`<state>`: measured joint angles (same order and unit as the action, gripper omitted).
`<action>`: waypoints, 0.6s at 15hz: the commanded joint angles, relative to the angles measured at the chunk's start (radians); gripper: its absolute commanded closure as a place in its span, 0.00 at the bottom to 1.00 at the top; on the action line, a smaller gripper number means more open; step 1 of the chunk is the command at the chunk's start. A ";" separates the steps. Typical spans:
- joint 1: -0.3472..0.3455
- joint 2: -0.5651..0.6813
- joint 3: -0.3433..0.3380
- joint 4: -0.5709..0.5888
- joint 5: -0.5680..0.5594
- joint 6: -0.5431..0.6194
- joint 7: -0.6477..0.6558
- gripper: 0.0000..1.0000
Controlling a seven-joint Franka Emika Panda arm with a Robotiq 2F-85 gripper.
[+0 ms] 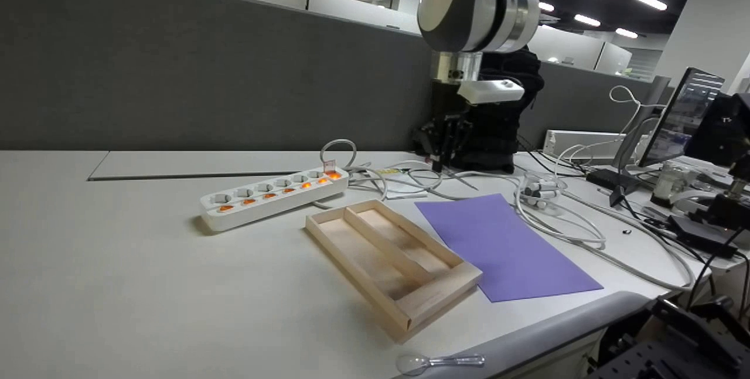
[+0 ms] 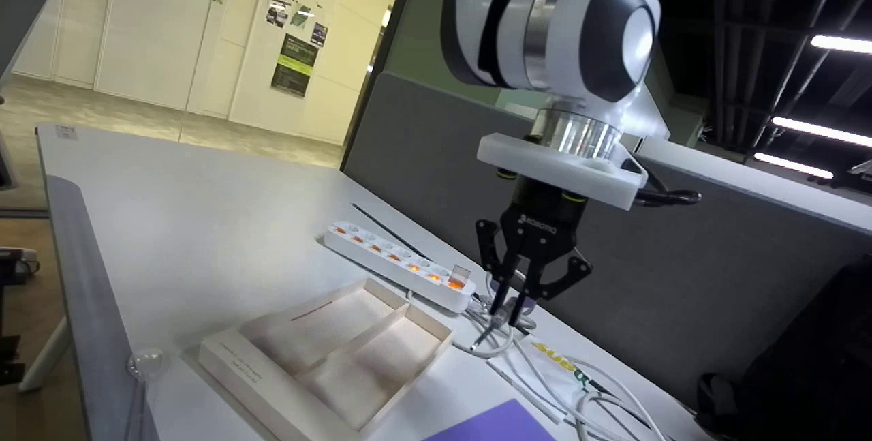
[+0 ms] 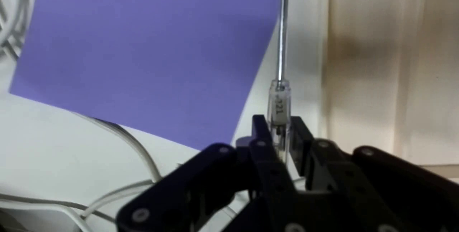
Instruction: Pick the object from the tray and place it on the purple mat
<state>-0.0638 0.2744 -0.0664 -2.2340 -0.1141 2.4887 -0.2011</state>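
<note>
The object is a thin screwdriver-like stick with a clear handle and a metal shaft. My gripper is shut on its handle in the wrist view. In an exterior view the gripper holds the object tilted, tip down, above the cables beyond the tray. In an exterior view the gripper is dark against a backpack and the object is hard to make out. The pale wooden tray holds nothing visible. The purple mat lies beside it and fills the wrist view's upper left.
A white power strip with lit switches stands behind the tray. Loose cables lie behind and beside the mat. A clear plastic spoon lies at the table's front edge. A grey partition and black backpack stand at the back.
</note>
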 commanded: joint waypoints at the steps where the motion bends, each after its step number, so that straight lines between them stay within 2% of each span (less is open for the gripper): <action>1: -0.031 -0.034 -0.064 -0.089 -0.050 0.080 0.087 0.95; 5: -0.071 0.011 -0.112 -0.126 -0.038 0.152 0.109 0.95; 9: -0.106 0.081 -0.105 -0.119 0.022 0.200 0.097 0.95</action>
<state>-0.1531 0.3187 -0.1801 -2.3570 -0.1240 2.6544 -0.1362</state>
